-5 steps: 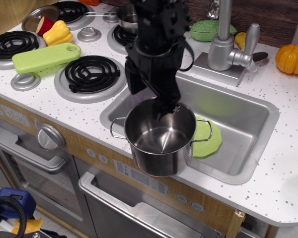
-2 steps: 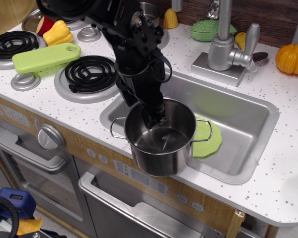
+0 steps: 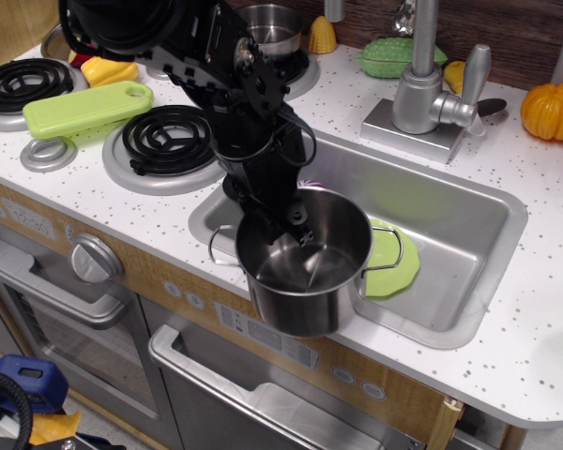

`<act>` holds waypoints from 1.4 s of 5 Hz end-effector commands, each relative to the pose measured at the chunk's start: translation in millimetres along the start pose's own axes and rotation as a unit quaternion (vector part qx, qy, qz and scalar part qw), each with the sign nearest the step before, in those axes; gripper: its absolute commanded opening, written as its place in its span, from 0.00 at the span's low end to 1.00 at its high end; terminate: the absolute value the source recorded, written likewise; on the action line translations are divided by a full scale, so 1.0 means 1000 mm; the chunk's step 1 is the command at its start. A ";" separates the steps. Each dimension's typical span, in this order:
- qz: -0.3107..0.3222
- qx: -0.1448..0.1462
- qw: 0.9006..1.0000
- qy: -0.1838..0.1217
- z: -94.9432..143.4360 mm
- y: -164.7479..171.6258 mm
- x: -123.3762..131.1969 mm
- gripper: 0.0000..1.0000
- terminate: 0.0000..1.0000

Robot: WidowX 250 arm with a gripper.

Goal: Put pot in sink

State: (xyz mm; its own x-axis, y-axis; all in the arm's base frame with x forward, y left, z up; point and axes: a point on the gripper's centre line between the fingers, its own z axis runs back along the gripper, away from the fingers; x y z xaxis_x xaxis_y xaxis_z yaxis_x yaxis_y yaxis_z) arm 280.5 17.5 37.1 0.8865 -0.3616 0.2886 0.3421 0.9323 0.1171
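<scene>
At sink [image 3: 469, 234] front-left corner | pot [image 3: 305, 262] stood upright beside green plate [image 3: 394, 267] | hand [image 3: 296, 227] at pot's rim, clamping unclear

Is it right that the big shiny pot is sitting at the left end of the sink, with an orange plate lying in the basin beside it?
Nearly. The plate is light green, not orange; the camera view shows it lying flat in the sink, partly hidden behind the pot. The rest holds: the pot stands at the left end of the basin, with the gripper at its rim.

no legible text, labels or numbers
</scene>
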 end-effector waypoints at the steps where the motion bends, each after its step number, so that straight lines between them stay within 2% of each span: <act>1: -0.006 0.021 1.000 -0.018 0.017 0.002 0.019 0.00 0.00; 3: -0.086 0.066 0.994 -0.031 0.030 0.039 0.075 0.00 0.00; 4: -0.115 0.077 0.989 -0.050 0.023 0.047 0.095 0.00 0.00; 5: -0.112 0.061 0.989 -0.068 0.004 0.048 0.089 0.00 0.00; 6: -0.108 0.047 0.989 -0.091 -0.010 0.044 0.080 1.00 0.00; 7: -0.088 0.018 0.988 -0.124 -0.028 0.041 0.068 1.00 0.00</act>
State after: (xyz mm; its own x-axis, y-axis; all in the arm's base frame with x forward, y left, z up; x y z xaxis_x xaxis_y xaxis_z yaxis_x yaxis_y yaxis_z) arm 359.7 29.6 23.0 0.7254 -0.5121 0.4600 0.4785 0.8555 0.1979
